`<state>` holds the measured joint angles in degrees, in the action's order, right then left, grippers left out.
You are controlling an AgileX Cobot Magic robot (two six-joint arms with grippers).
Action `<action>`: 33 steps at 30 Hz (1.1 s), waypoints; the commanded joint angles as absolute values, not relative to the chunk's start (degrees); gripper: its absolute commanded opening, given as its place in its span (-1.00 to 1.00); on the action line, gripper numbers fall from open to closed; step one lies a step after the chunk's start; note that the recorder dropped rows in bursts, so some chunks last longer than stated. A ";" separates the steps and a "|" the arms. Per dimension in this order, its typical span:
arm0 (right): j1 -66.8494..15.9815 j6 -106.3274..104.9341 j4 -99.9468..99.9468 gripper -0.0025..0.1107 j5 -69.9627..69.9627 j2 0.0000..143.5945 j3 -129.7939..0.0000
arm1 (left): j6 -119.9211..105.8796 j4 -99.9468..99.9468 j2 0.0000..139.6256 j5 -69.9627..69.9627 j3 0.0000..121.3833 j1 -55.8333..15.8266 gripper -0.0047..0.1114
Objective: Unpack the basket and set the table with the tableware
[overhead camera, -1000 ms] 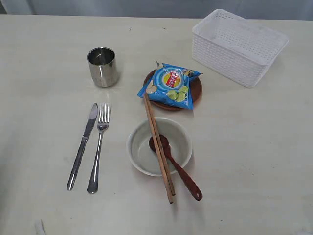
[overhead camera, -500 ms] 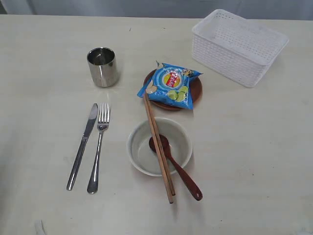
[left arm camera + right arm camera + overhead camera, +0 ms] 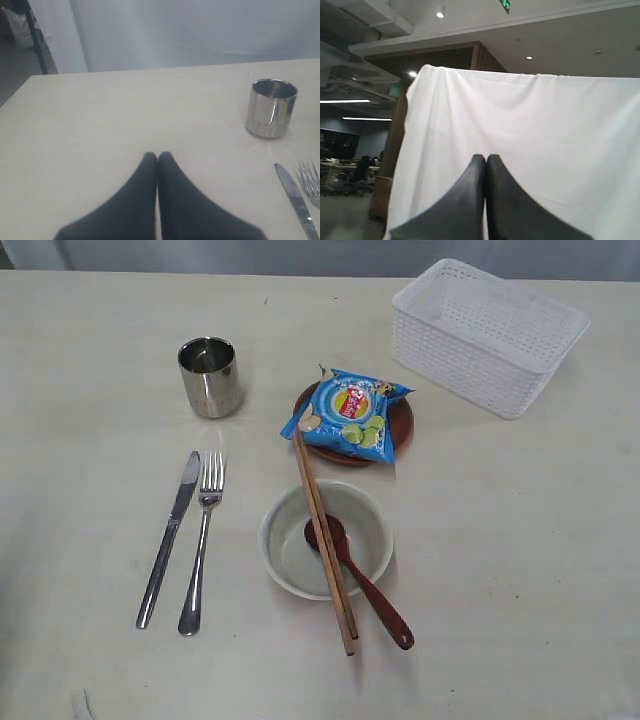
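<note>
Left claw (image 3: 157,156) tips together, empty, low over table (image 3: 90,115), steel cup (image 3: 271,108) ahead and off to one side, knife (image 3: 295,200) and fork (image 3: 311,182) nearer; right claw (image 3: 485,157) also together, empty, facing white curtain (image 3: 545,140); basket (image 3: 487,335) position relative to either claw not determinable

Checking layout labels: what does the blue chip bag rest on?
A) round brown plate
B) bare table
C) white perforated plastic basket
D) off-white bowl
A: the blue chip bag lies on the round brown plate, whose rim shows beside it.
</note>
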<state>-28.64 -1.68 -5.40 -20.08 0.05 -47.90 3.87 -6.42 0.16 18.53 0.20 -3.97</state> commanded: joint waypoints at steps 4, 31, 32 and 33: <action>-15.85 -3.02 -7.33 -0.96 -17.85 0.00 -40.44 | 3.87 -6.01 0.00 18.50 0.00 -3.86 -0.92; -1.29 -3.25 -6.30 -0.96 -18.68 0.00 0.00 | 3.87 -6.01 0.00 18.50 0.00 -3.86 -0.92; -1.29 -3.25 -6.30 -0.96 -18.68 0.00 0.00 | 3.87 -6.01 0.00 18.50 0.00 -3.86 -0.92; -1.29 -3.25 -6.30 -0.96 -18.68 0.00 0.00 | 3.87 -6.01 0.00 18.50 0.00 -3.86 -0.92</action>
<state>-1.66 -2.92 -6.54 -18.25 0.29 -0.16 3.87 -6.42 0.16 18.53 0.20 -3.97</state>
